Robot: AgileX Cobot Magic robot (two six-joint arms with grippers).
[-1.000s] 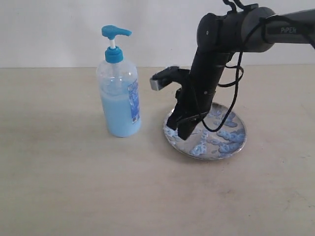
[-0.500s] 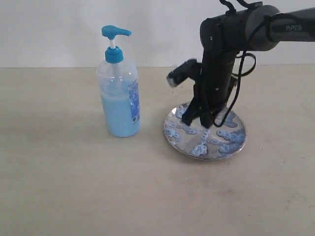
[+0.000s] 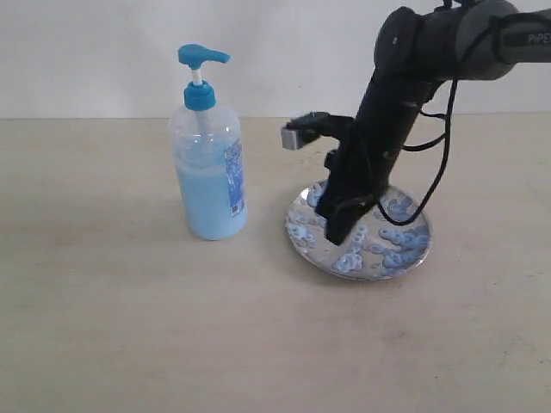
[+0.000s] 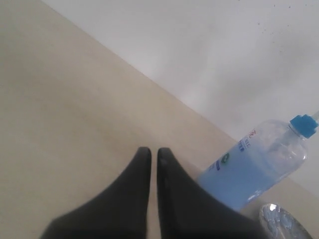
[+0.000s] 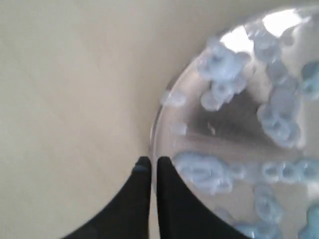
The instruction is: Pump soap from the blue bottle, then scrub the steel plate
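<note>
The pale beige matte tabletop carries two items. A tall clear plastic pump bottle, tinted light blue and fitted with a bright blue pump head, stands upright left of centre. A small round shiny steel plate lies flat to its right, near the bottle but not touching it.

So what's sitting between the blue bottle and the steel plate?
Nothing; only bare table separates the blue bottle and the steel plate, as the exterior view shows.

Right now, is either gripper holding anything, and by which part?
Nothing. The left gripper is shut above the table; the right gripper is shut, empty, at the rim of the steel plate.
</note>
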